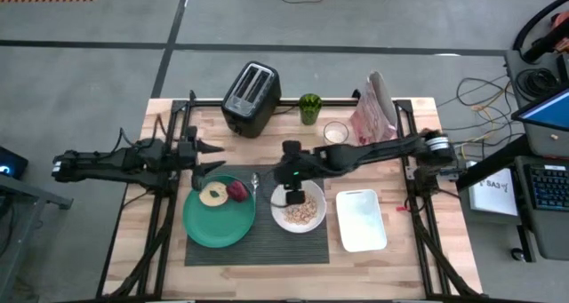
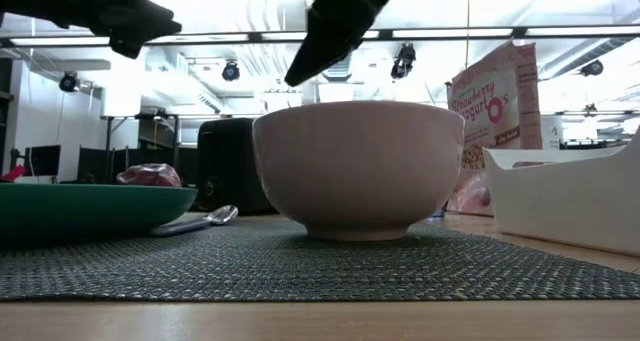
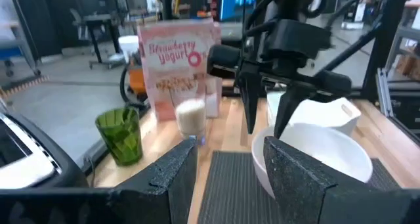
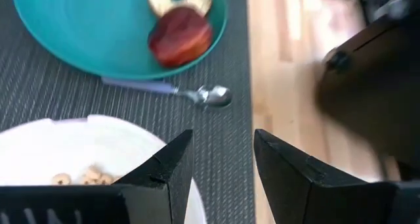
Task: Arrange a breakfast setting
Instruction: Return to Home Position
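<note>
High view: my left pincer (image 1: 218,157) hangs with its fingers apart above the back left corner of the mat (image 1: 258,245), just behind the green plate (image 1: 213,225). The plate lies on the mat's left end and carries a bagel (image 1: 212,195) and an apple (image 1: 237,190). A spoon (image 1: 255,183) lies just beside its right rim. My right pincer (image 1: 292,198), fingers also apart, is over the bowl (image 1: 307,221) of cereal at the mat's right end. The white dish (image 1: 361,223) lies just beside the mat's right edge. Along the back edge of the table (image 1: 418,276) stand the toaster (image 1: 251,99), a green glass (image 1: 309,107), the milk glass (image 1: 335,132) and the cereal box (image 1: 375,112).
</note>
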Motion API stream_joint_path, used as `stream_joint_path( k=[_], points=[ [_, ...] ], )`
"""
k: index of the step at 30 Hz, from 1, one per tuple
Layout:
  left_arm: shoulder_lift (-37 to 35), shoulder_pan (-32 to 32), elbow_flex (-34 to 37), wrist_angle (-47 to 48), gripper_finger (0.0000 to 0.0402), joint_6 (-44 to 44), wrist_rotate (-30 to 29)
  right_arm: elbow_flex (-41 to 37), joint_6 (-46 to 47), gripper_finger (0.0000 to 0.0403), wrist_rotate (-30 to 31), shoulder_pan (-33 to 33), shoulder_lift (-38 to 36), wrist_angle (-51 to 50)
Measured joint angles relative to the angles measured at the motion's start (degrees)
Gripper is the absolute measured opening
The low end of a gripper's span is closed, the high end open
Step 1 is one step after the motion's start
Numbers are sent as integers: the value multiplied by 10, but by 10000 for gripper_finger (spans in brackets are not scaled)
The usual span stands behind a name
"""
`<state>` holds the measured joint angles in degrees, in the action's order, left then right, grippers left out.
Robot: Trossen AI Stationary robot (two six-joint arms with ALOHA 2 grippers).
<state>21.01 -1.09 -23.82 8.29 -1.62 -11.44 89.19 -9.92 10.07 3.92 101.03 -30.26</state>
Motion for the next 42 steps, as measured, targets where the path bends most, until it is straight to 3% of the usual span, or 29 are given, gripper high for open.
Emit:
stream_joint_path(
  k=[9, 20, 31, 42],
  points=[
    [-42, 0, 12, -2, 160, -48, 0, -223, -17, 150, 0, -20, -178, 197],
    [-44, 1, 28, -3, 160, -37, 0, -443, 1, 150, 0, -40, -376, 353],
    [-46, 1, 74, -56, 160, -15, -1, -588, 4, 150, 1, -41, -554, 437],
    [-46, 1, 79, -67, 160, -21, -2, -663, 23, 134, 5, -41, -660, 447]
  ],
)
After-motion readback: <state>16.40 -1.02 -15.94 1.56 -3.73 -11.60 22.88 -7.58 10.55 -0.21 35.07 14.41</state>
